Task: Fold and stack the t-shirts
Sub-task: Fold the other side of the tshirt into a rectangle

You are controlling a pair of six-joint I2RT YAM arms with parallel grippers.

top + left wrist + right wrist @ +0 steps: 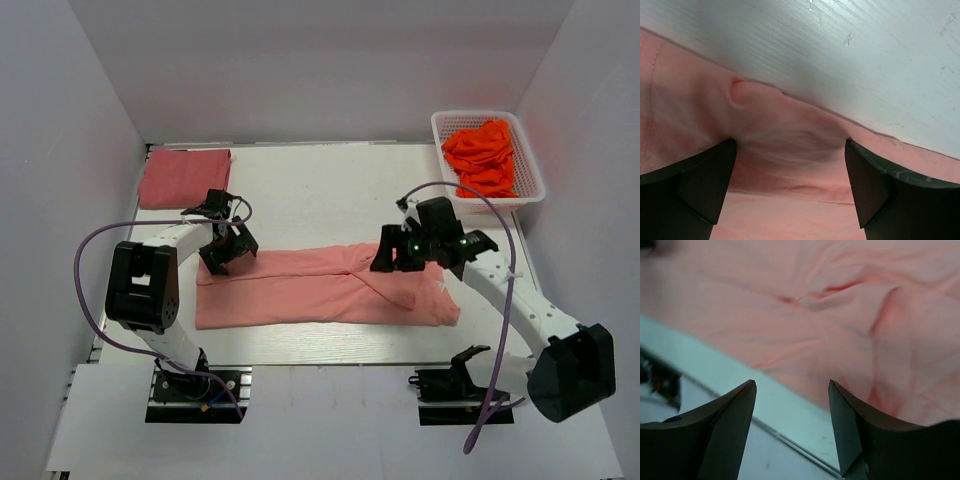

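The pink tee (320, 290) lies as a long folded strip across the middle of the tabletop (320, 190), nearer the near edge, its length running left to right. The red tee (183, 177) sits folded in the far left corner. A white basket (478, 114) of orange cloths (485, 155) stands in the far right corner.

The left claw (228, 250) is over the strip's far left edge. It is released, fingers (705, 185) spread with a pucker of hem between them. The right claw (395, 255) is over the strip's right part, also released, its fingers (725, 425) wide apart above the cloth's edge and holding nothing.
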